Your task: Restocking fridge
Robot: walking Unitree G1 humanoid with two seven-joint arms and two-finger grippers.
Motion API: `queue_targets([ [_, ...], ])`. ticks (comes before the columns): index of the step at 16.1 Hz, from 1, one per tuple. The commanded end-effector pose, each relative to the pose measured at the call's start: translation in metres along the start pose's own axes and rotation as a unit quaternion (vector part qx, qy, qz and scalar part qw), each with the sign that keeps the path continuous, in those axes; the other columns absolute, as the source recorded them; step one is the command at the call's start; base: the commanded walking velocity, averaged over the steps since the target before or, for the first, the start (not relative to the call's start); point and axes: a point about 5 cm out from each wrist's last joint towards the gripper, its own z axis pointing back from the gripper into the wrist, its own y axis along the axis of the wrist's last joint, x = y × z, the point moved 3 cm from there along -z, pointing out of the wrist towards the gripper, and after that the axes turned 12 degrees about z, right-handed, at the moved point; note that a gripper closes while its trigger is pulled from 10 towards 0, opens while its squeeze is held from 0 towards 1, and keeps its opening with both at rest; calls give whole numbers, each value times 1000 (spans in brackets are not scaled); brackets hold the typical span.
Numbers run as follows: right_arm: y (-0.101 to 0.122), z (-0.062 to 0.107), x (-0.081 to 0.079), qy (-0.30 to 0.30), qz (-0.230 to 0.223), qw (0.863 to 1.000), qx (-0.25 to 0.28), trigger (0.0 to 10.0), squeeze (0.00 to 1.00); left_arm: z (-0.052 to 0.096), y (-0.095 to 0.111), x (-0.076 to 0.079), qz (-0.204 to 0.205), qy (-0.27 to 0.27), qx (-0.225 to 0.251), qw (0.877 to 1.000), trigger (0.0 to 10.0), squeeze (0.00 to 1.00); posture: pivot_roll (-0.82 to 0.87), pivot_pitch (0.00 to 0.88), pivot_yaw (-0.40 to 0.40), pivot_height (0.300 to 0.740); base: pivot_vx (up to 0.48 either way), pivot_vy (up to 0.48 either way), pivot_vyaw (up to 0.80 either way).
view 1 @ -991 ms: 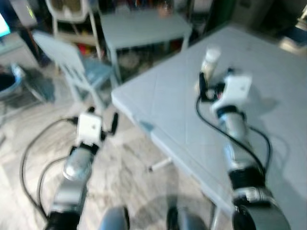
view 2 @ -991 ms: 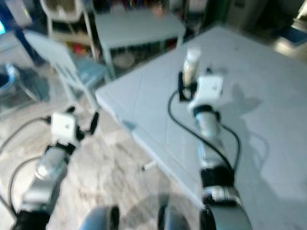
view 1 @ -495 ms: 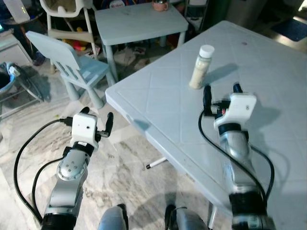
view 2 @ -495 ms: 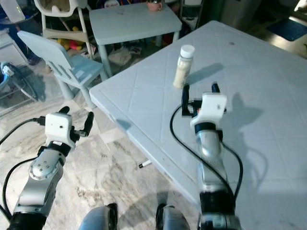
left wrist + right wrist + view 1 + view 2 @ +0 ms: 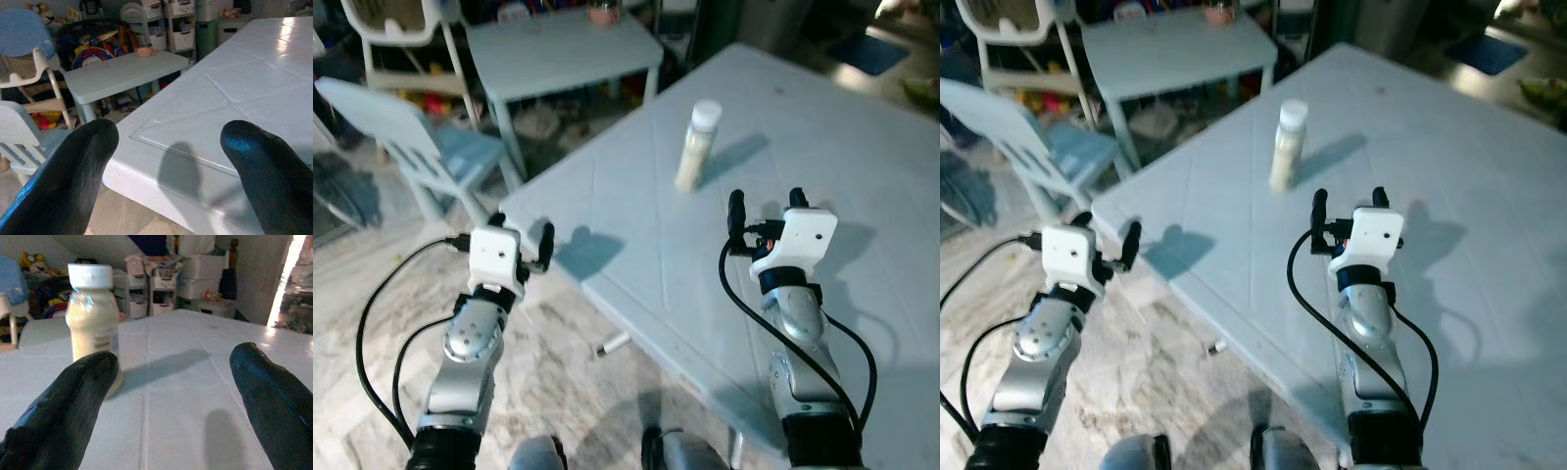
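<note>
r pincer (image 5: pixel 1344 200) released over table (image 5: pixel 1489 176) – bottle (image 5: pixel 1286 146) just ahead; l pincer (image 5: pixel 523 234) released.

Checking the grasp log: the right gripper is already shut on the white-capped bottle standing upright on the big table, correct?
Not quite. The right gripper is open and short of the white-capped bottle, as the right eye view shows. The bottle does stand upright on the big table.

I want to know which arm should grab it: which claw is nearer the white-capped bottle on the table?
Right. The right claw hovers over the table, open, just short of the bottle. The left claw, also open, sits off the table's corner, much farther away.
</note>
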Motion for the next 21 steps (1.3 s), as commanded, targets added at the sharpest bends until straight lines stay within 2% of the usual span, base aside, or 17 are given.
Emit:
queue_targets([
  [1,7,-4,1,3,1,1000,10,10000,0,0,-2,-3,2,7,-2,1000,10000,0,33,65,-14,740,285,240,0],
  [11,12,-8,-1,7,4,1000,12,10000,0,2,-5,-2,0,9,-4,1000,10000,0,35,82,-15,740,24,0,0],
  [14,16,-20,2,13,7,1000,21,10000,0,3,-5,-2,0,7,-5,1000,10000,0,42,92,-10,740,0,0,0],
  [19,30,-45,-3,54,0,998,41,10000,0,4,-3,-1,-3,5,-4,1000,10000,0,57,112,-8,740,0,0,0],
  [21,34,-55,-1,61,-4,997,40,10000,0,9,-2,-3,-8,5,-7,1000,10000,0,81,145,-2,740,0,0,0],
])
